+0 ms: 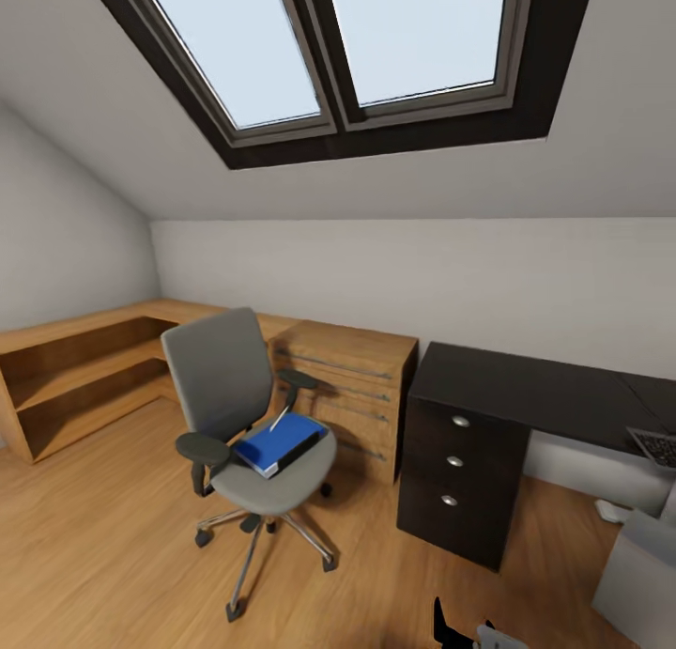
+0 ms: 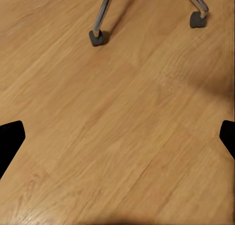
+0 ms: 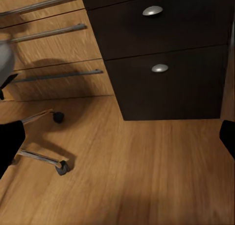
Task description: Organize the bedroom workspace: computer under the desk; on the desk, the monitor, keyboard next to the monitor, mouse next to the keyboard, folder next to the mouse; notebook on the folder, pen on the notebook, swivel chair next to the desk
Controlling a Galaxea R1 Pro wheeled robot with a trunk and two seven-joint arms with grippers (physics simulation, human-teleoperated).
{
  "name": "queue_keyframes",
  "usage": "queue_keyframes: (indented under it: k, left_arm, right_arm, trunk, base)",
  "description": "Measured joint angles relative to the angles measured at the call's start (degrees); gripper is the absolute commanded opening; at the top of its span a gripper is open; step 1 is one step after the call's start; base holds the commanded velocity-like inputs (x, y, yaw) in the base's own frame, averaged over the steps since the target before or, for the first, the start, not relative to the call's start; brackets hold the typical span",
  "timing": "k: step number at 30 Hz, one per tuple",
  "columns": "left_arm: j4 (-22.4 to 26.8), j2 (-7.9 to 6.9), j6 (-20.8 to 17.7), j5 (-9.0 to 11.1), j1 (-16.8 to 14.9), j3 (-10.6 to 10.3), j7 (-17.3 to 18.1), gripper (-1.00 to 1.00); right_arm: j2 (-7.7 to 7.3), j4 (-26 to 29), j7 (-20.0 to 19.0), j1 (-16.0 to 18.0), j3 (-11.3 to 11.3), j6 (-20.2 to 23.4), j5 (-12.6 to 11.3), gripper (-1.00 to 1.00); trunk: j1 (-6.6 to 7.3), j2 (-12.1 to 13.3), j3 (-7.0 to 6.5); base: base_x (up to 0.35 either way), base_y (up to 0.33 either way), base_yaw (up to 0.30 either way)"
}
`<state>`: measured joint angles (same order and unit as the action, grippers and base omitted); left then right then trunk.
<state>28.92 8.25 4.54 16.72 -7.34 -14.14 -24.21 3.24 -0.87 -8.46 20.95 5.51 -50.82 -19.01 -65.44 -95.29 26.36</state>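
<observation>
The grey swivel chair (image 1: 225,377) stands on the wood floor, left of the black desk (image 1: 526,386). On its seat lies the blue folder (image 1: 279,442), with a thin pale pen (image 1: 280,416) across its far edge. The keyboard (image 1: 657,447) shows at the desk's right end, cut by the frame edge. Below it stands the light grey computer (image 1: 643,574). The monitor, mouse and notebook are out of view. My left gripper (image 2: 117,139) is open over bare floor near a chair caster (image 2: 96,38). My right gripper (image 3: 117,139) is open, low, facing the desk's drawer pedestal (image 3: 166,54).
A light wood cabinet (image 1: 347,386) with bar handles (image 3: 49,39) stands between chair and desk. Low wooden shelving (image 1: 75,377) runs along the left wall. A small pale object (image 1: 610,511) lies on the floor under the desk. The chair's chrome legs (image 3: 41,159) lie close to my right gripper.
</observation>
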Motion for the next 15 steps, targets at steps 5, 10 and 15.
queue_keyframes:
  k: [5, 10, 15]
  left_arm:
    - [-0.1, -0.02, 1.5, 0.0, 0.0, 0.0, 0.0, 1.0]
    - [-0.1, 0.02, 3.0, 0.0, 0.0, 0.0, 0.0, 1.0]
    - [-0.1, 0.06, 4.3, -0.4, 0.0, -1.1, 0.0, 1.0]
  right_arm:
    - [0.0, 0.0, 0.0, 0.0, 0.0, 0.0, 0.0, 1.0]
    - [0.0, 0.0, 0.0, 0.0, 0.0, 0.0, 0.0, 1.0]
    - [0.0, 0.0, 0.0, 0.0, 0.0, 0.0, 0.1, 1.0]
  trunk:
    - [0.0, 0.0, 0.0]
    - [0.0, 0.0, 0.0]
    - [0.0, 0.0, 0.0]
  base:
    - [0.0, 0.0, -0.3]
    - [0.0, 0.0, -0.3]
    - [-0.017, 0.0, -0.3]
